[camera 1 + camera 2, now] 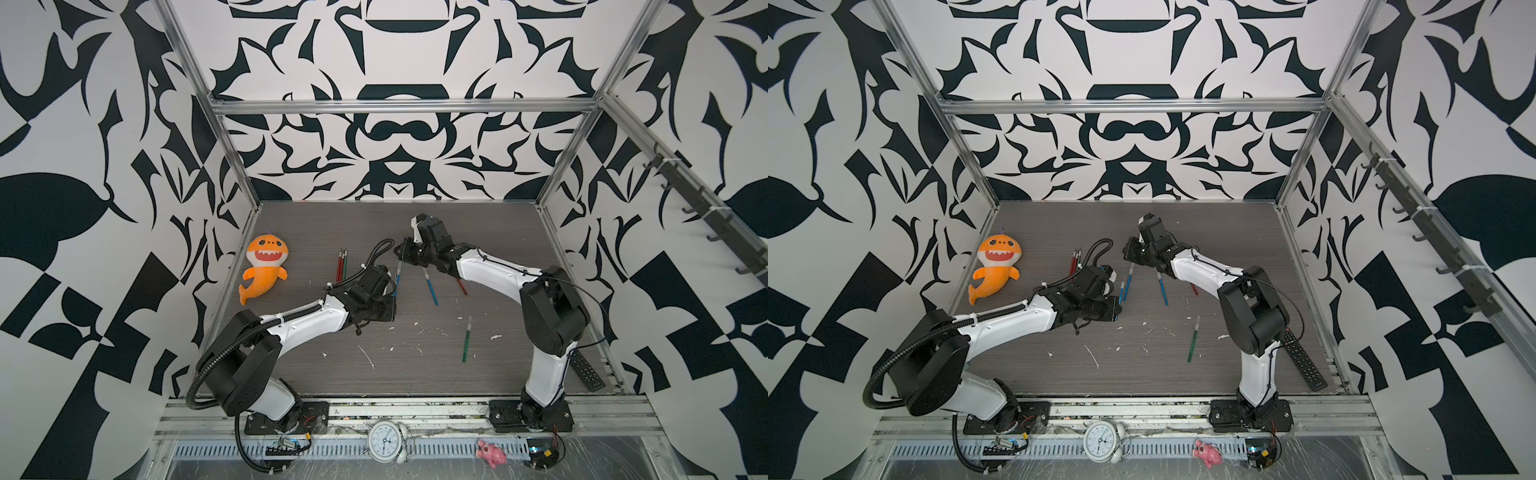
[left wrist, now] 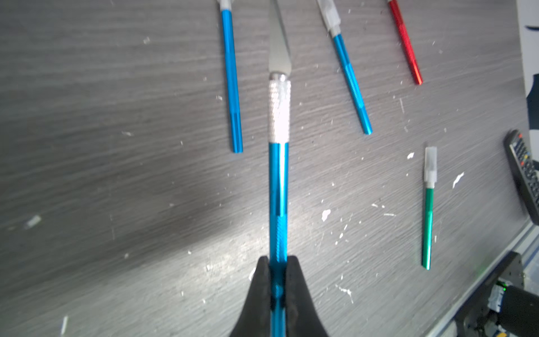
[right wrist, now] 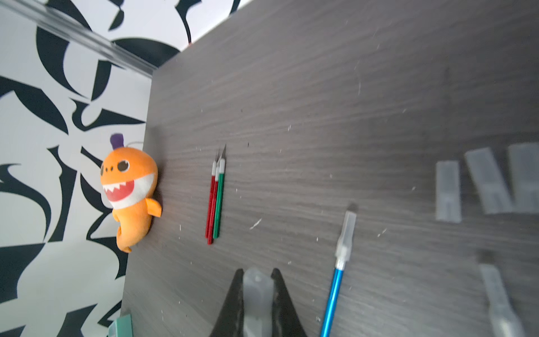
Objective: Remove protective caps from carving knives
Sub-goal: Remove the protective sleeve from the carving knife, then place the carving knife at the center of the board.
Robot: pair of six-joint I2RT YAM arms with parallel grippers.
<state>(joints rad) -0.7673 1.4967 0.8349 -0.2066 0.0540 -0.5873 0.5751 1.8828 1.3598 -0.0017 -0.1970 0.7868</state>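
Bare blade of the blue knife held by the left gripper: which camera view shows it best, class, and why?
Left wrist view: the blade lies close and uncapped, beyond the left gripper shut on the blue knife. In a top view the knife is only a thin blue sliver; the right wrist view misses it.

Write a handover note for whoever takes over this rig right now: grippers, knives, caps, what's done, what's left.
Left gripper: shut on a blue knife, blade bare.
Right gripper: shut on a cap.
Done: three bare knives lie together near the plush shark; three loose caps lie on the table.
Left: two blue knives and the green knife are capped; the red knife has its tip out of view, so check it. The held knife and cap need setting down.
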